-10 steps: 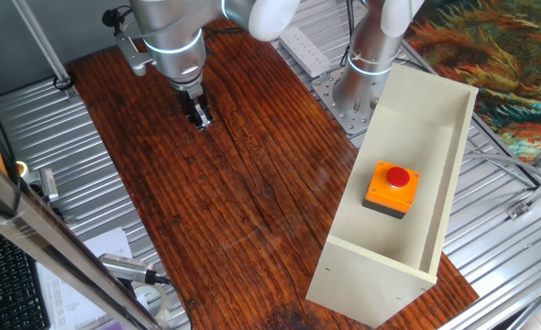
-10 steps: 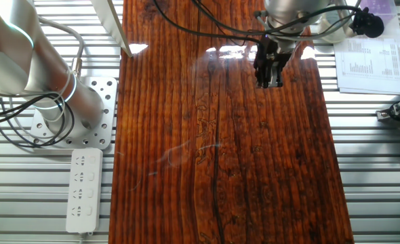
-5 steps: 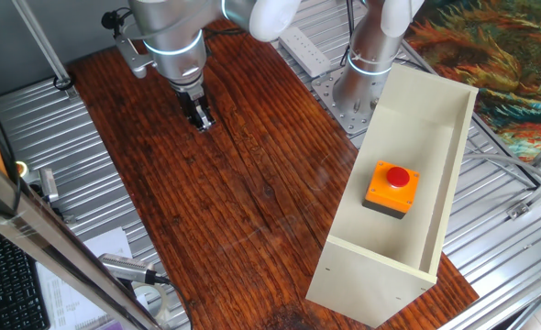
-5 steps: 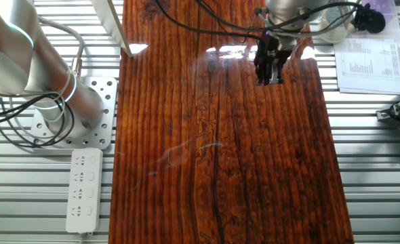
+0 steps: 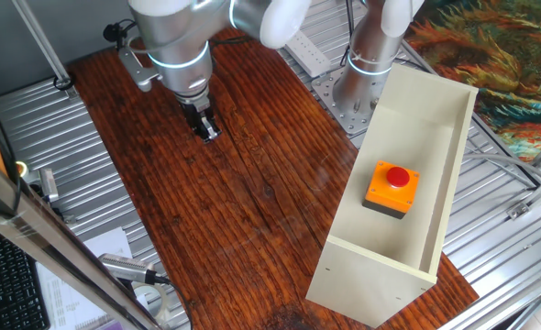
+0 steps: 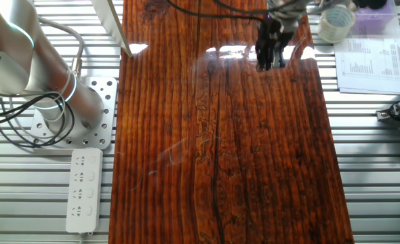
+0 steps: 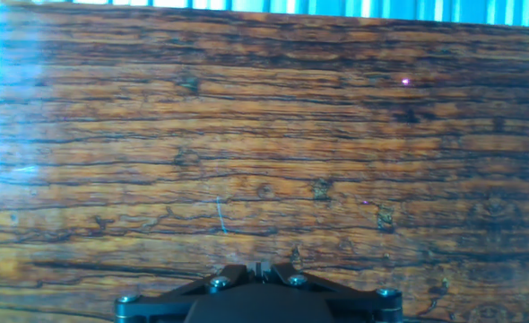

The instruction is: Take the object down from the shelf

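Observation:
The small orange box with a red push-button (image 5: pixel 391 188) sits inside the long cream shelf (image 5: pixel 431 128), which stands at the table's right side in one fixed view. My gripper (image 5: pixel 207 134) hangs over the wooden table, far to the left of the shelf, with its fingers together and nothing between them. It also shows in the other fixed view (image 6: pixel 269 62), near the table's far edge. In the hand view only bare wood grain shows ahead of the gripper (image 7: pixel 261 266). The box and shelf are out of view there and in the other fixed view.
The arm's silver base (image 5: pixel 367 64) stands behind the shelf. A white power strip (image 6: pixel 83 190) lies on the metal bench beside the table. A tape roll (image 6: pixel 337 22) and papers (image 6: pixel 369 64) lie by the far corner. A keyboard (image 5: pixel 5 275) is at the near left.
The gripper has shifted slightly toward the shelf side and risen a little over the table. The orange box and the shelf have not moved.

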You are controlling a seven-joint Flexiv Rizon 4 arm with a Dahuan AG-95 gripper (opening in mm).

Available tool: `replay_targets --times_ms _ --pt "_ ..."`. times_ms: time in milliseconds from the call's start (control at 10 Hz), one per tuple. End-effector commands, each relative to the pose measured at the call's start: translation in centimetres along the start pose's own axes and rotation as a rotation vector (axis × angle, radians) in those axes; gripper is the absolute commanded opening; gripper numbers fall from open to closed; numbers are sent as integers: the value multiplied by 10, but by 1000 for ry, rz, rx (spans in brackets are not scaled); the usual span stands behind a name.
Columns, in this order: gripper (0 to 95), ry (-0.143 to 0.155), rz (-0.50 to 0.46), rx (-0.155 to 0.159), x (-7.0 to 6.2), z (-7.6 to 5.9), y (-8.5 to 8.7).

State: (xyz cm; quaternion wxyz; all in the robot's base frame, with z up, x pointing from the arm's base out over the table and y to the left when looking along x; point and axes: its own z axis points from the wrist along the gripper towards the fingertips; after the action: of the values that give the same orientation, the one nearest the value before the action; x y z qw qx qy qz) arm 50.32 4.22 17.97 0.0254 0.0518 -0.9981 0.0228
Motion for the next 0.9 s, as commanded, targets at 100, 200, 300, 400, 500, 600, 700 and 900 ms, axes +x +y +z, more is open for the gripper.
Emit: replay_targets --times_ms 100,200,300,400,500,600,700,900 --pt "0 -3 -2 -1 3 -2 0" --pt "0 3 -2 0 3 -2 0" --pt "0 4 -4 1 3 -2 0" --pt "0 4 -3 2 3 -2 0" --pt "0 3 -4 2 3 -2 0" --pt "0 3 -4 2 3 -2 0" --pt "0 1 -2 2 3 -2 0" --pt "0 -7 -1 2 3 -2 0"
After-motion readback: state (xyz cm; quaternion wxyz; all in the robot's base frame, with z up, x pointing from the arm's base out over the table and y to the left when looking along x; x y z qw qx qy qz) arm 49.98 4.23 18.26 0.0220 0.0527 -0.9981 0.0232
